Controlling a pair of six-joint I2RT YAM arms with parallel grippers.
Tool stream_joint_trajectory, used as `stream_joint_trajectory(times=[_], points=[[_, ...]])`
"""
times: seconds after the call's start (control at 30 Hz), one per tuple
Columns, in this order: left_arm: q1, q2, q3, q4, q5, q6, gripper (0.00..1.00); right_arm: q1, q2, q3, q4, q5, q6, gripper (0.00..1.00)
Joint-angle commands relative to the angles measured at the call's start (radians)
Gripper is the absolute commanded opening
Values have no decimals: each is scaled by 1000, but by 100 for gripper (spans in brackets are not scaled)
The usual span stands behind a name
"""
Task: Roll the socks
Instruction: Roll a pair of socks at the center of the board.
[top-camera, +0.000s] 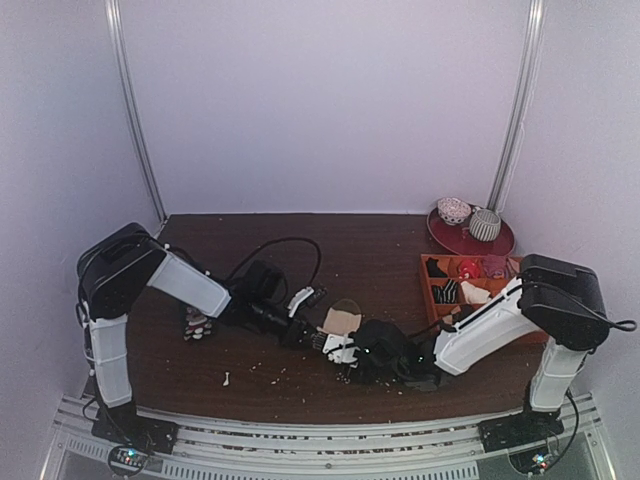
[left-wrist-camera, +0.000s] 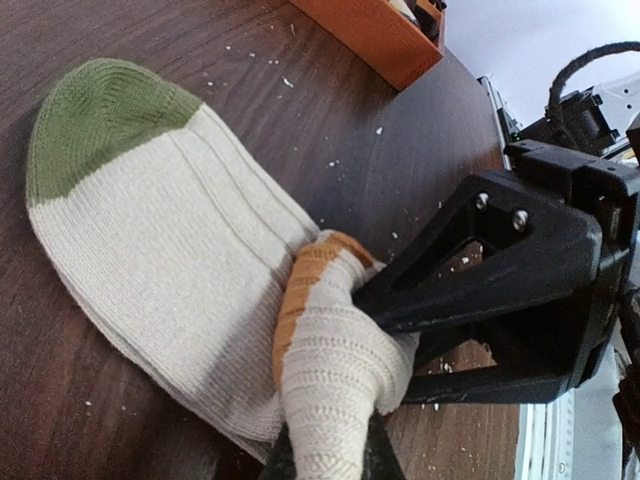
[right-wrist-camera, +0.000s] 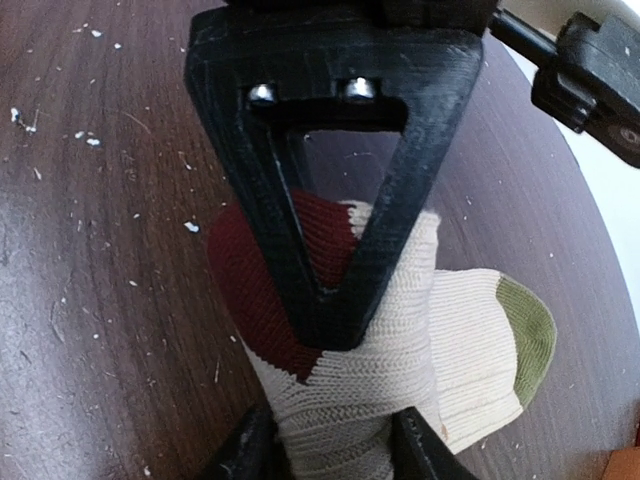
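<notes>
Top view: the left gripper (top-camera: 308, 335) and right gripper (top-camera: 350, 352) meet over the socks (top-camera: 345, 322) at the near middle of the table (top-camera: 380, 250), left of the orange tray (top-camera: 424, 285).

Left wrist: its fingers pinch the half-made roll (left-wrist-camera: 330, 350), and the green toe (left-wrist-camera: 100, 110) lies flat beyond.

Right wrist: its fingers likewise clamp the cream roll.

The step likely goes best with a firm pinch, turning evenly toward the toe.

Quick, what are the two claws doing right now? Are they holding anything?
Left gripper: closed, holding the socks.
Right gripper: closed, holding the same socks.
</notes>
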Motion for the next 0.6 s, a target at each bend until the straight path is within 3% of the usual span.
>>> stream_joint_trajectory(times=[0.0,0.4,0.57], points=[[-10,88,-43,-224,-71,24,0,-19,76,-10,-63,-32,64,46],[-10,98,-43,-228,-71,30,0,-29,-3,-59,-26,-27,19,68],[-10,97,-44,-228,-76,28,0,-45,-137,-86,-42,-116,-23,69]])
